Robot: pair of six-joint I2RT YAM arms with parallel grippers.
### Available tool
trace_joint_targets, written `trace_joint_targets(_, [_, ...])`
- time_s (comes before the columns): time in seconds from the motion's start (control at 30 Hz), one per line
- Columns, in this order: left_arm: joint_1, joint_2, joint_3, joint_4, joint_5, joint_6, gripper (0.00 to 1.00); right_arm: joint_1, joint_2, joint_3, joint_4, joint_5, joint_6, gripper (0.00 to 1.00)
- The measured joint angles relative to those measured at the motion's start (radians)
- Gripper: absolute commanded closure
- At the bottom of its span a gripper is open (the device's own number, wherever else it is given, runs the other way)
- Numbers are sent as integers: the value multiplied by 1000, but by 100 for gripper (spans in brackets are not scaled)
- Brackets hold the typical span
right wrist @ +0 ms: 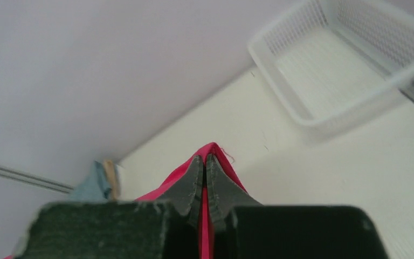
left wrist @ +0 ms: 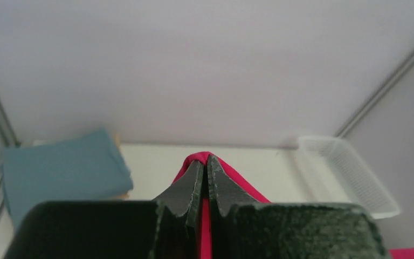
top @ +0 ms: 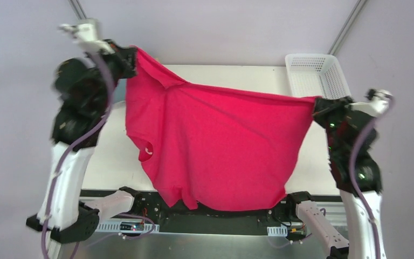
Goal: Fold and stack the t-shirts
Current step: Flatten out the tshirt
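While both arms are raised, one pink shirt point(top: 215, 145) hangs spread in the air between them, above the table point(top: 237, 75). Its top edge runs taut from one gripper to the other. Its lower hem droops to the near table edge, between the two arm bases. One sleeve shows on the shirt's left side, and folds fan out from each held corner.

The left gripper point(top: 133, 55) holds the higher, left corner. In the left wrist view its two fingers point(left wrist: 191, 186) are pressed together with a strip of pink cloth pinched between them and a small peak of cloth poking past the tips.

The right gripper point(top: 316, 101) holds the lower, right corner. In the right wrist view its two fingers point(right wrist: 190, 186) are likewise pressed together on pink cloth, with a frayed point showing beyond the tips.

One white basket point(top: 310, 55) sits at the far right corner of the table, just behind the right gripper in the top view.

One folded teal shirt point(left wrist: 64, 172) lies at the far left of the table, seen mostly from the wrists. A thin tan cloth point(left wrist: 124, 190) edge peeks out beneath it, and I cannot tell how many layers lie under it.
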Motion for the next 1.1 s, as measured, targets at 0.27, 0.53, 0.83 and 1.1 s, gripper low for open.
trace_joint_targets(0.27, [7,355,-368,119,-111,24,100,-2,243,-394,90,50,79,100])
trace_joint_targets(0.53, [55,745,-357,161,-112,23,100,-38,556,-407,248,34,83,100])
trace_joint_targets(0.83, [106,918,-220,197,-75,-4,100,-88,763,-322,348,8,77,100])
trace_joint_targets(1.1, [124,1001,-114,210,-57,-15,100,-98,921,-208,397,-8,66,100])
